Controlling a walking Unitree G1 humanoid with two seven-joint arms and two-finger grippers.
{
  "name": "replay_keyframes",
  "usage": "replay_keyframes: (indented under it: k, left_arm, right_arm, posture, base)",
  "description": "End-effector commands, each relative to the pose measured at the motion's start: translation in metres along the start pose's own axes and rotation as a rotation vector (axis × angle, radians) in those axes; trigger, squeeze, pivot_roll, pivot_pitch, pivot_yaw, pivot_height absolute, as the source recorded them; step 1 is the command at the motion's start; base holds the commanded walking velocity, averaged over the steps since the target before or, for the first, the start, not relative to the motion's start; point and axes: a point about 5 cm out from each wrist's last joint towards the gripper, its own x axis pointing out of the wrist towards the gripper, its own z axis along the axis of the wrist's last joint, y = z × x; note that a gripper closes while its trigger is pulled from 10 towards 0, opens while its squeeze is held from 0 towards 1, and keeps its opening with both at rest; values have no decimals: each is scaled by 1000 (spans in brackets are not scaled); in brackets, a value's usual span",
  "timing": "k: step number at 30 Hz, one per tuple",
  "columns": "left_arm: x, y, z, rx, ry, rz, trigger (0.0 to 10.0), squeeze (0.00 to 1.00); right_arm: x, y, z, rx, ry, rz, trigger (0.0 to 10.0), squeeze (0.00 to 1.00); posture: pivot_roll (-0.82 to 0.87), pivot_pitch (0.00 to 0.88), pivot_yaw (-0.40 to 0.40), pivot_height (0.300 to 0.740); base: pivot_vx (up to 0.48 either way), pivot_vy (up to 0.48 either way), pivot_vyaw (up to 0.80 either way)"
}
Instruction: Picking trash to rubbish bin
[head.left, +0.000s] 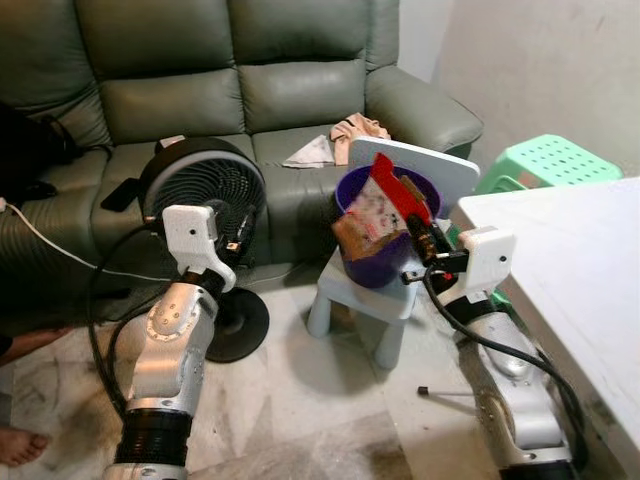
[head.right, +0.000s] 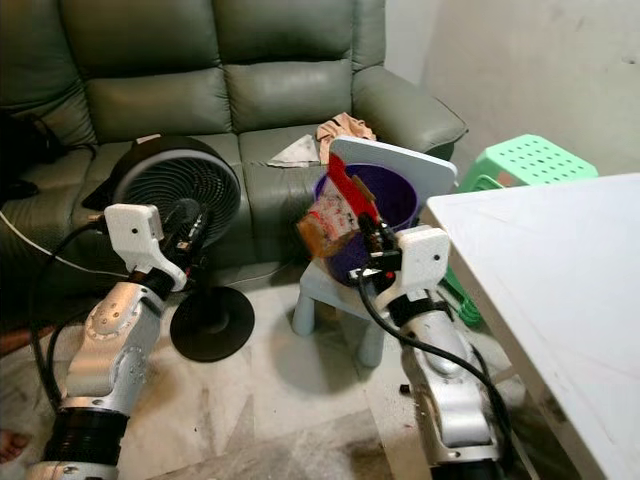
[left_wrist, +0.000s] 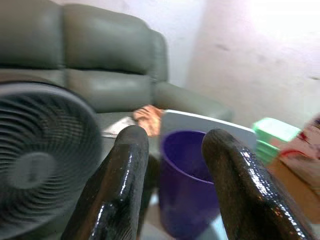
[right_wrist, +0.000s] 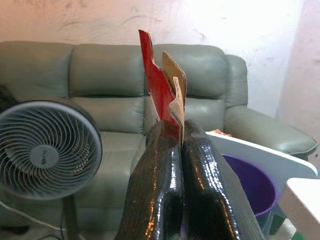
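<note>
Right hand (head.left: 418, 236) pinches the flattened carton (head.left: 378, 215) tight, not yet over the purple bin (head.left: 385, 262) to drop it; left hand (left_wrist: 172, 185) waits wide open

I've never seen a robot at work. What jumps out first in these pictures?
The right hand pinches a red and brown piece of flattened carton in front of a purple bin, which sits on a small pale child's chair before a grey-green sofa. To the left, the open left hand hangs by a black floor fan.
</note>
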Motion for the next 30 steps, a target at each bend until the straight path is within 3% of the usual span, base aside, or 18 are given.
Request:
replay_keyframes:
  k: [1, 28, 30]
  left_arm:
    - [-1, 6, 4, 20, -4, 18, 10000, 0]
    - [7, 9, 6, 54, 10, 1, 10000, 0]
    - [7, 9, 6, 54, 10, 1, 10000, 0]
  right_arm:
    - [2, 3, -1, 13, 6, 14, 10000, 0]
    - [4, 7, -5, 25, 3, 27, 10000, 0]
    - [4, 8, -5, -18, 14, 47, 10000, 0]
  posture:
    - [-28, 77, -62, 740]
    - [-28, 52, -43, 740]
    - [-27, 52, -43, 740]
  base:
    - [0, 0, 0]
    - [381, 0, 0]
    - [390, 0, 0]
